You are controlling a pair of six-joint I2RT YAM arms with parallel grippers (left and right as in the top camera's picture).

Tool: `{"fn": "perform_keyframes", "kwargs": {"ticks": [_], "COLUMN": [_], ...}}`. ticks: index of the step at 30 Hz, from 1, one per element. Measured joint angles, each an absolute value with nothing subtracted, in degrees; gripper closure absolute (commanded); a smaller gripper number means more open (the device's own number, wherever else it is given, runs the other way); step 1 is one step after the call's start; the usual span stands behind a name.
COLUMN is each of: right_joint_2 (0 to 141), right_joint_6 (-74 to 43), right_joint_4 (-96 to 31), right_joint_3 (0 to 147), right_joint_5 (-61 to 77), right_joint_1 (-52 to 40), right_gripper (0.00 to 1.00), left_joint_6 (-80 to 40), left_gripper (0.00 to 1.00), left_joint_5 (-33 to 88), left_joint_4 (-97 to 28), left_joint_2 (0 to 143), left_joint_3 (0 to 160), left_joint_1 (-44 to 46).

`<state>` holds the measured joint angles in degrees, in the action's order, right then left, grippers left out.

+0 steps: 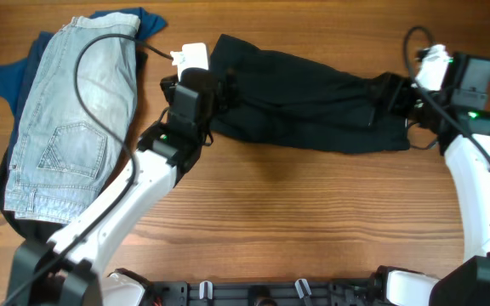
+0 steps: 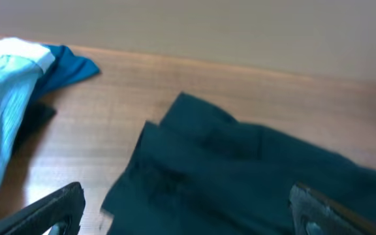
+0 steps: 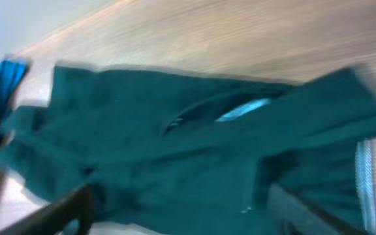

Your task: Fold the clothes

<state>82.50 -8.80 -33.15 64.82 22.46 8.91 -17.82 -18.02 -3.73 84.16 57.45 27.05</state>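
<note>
Black shorts (image 1: 300, 98) flat on table (image 1: 313, 212) | left gripper (image 2: 188, 199) jaws spread at left end | right gripper (image 3: 181, 202) jaws spread at right end | denim shorts (image 1: 75, 127) atop blue top (image 1: 11, 81)

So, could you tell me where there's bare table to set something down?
The widest bare wood lies in front of the black shorts, between the left arm and right arm. A narrower strip runs behind them. The left end is crowded: denim shorts on a blue top.
</note>
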Motion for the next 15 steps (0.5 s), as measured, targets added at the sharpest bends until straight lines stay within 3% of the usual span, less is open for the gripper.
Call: {"fn": "perform_keyframes", "kwargs": {"ticks": [2,4,9,15], "right_joint_2": [83.31,84.68,92.86,102.21], "right_joint_6": [-6.63,-5.37,-4.69,-5.06], "right_joint_4": [-33.39,-32.60,-27.44,-27.09], "right_joint_3": [64.82,64.82,64.84,64.84], "right_joint_5": [23.14,23.09,23.09,23.07], "right_joint_1": [3.46,-0.84,-9.08,-12.29], "right_gripper": [0.76,0.94,0.96,0.96], "left_joint_6": [-17.87,-17.87,-18.96,-19.42], "left_gripper": [0.00,0.00,0.00,0.00], "left_joint_5": [-16.97,-16.51,-16.03,-15.92], "left_joint_4": [-7.51,-9.76,-14.68,-14.66], "left_joint_2": [81.95,81.52,81.52,81.54], "left_joint_3": [57.49,57.52,57.49,57.49], "left_joint_1": [27.05,27.05,27.05,27.05]}}
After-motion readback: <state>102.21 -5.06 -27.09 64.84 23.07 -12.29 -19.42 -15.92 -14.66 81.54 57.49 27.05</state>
